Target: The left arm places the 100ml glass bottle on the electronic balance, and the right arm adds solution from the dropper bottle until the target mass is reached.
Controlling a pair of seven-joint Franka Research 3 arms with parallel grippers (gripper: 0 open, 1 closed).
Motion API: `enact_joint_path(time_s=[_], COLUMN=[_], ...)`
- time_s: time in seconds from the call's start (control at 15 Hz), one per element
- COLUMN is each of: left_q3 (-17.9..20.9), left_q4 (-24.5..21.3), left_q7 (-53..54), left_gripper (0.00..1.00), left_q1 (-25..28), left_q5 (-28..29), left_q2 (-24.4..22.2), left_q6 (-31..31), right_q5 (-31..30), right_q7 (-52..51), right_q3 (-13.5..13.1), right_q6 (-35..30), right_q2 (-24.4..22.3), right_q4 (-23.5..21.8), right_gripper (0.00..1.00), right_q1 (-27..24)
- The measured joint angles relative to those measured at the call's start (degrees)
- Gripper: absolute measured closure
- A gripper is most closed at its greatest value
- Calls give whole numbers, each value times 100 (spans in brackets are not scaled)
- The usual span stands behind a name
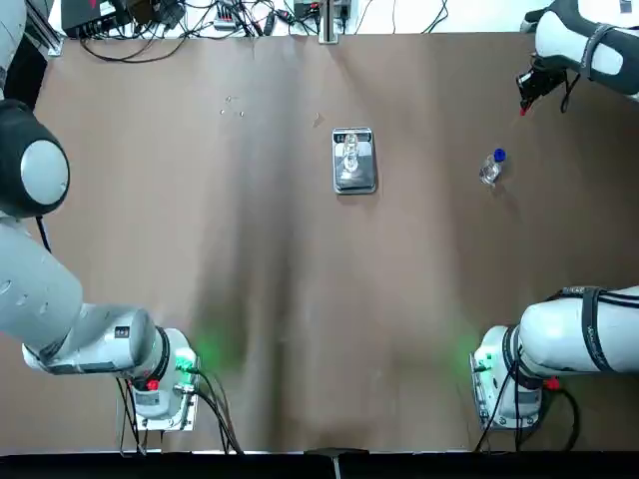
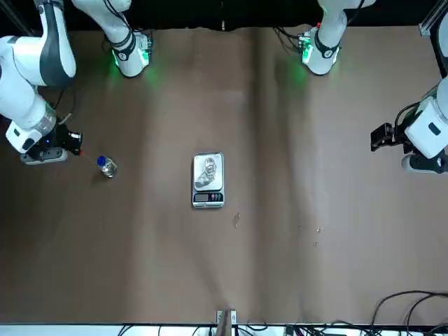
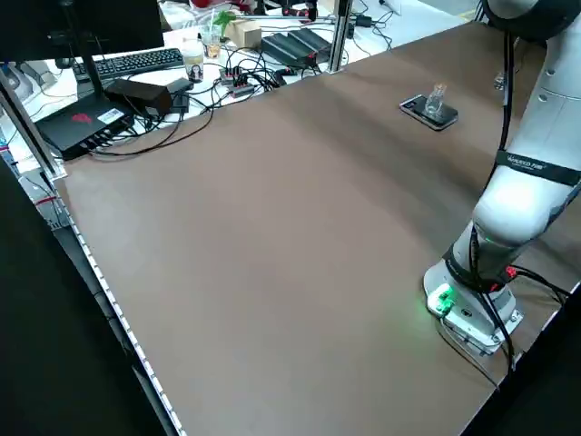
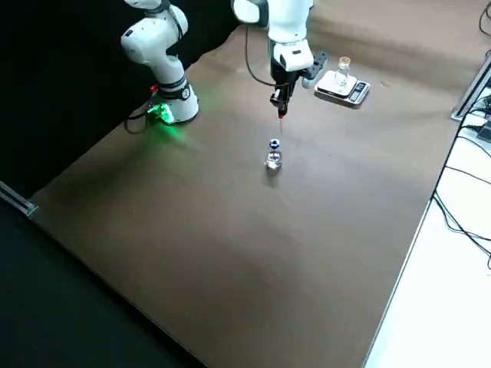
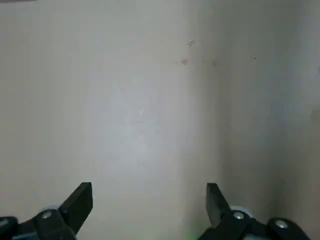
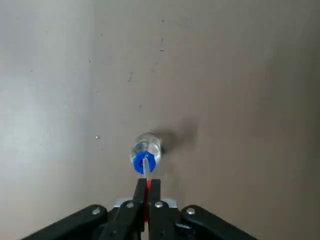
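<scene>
Left hand [image 5: 149, 197]: over the left part of the table [image 1: 300, 329], fingers wide apart, nothing between them. No part in the weighing from here.

Well off to the left hand's right: electronic balance [image 1: 354, 180], flat on the table. On its pan, upright, the 100ml glass bottle [image 4: 343, 70]. Nothing touching the bottle from above. Display figures too small to read. Placing half of the task looks done.

Farther right, well apart from the balance: right hand [image 6: 148, 185], above the table, fingers drawn narrow and pinching the red dropper bulb [image 4: 281, 116]. Clear dropper tube [image 6: 146, 167] points down from the hand. Dropper bottle [image 4: 274, 158] just below the hand, standing on the table, blue collar [image 1: 499, 155] on top. Tube seems to be out of the bottle, tip near its mouth. Cannot tell whether the tube holds liquid.

Step in hand, as I judge it: dropper work at the supply bottle, ahead of dosing. If the tube is loaded, next move is to lift clear and carry it to the right hand's left, tip over the glass bottle's mouth, then squeeze gently drop by drop against the reading. If not, dip and draw first. Too firm a pinch in transit could spill solution or overshoot the target.
</scene>
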Motion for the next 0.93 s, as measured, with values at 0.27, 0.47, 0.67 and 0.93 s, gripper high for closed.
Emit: enact_joint_path(time_s=[0.27,0.47,0.67,0.93], left_q3=[0,0,0,1], left_q4=[-1,-2,-2,-2], left_q7=[0,0,0,0], left_gripper=[0,0,0,0], left_q1=[0,0,1,1], left_q5=[0,0,0,0], left_q2=[0,0,0,0], left_q6=[0,0,0,0], right_q5=[0,-1,-1,-1], right_q7=[-109,-113,-116,-125], right_q3=[8,32,43,54], right_q6=[105,132,217,454], right_q2=[0,0,0,0], right_q4=[-152,-297,-420,-601], right_gripper=[96,96,96,96], right_q1=[-82,-82,-82,-81])
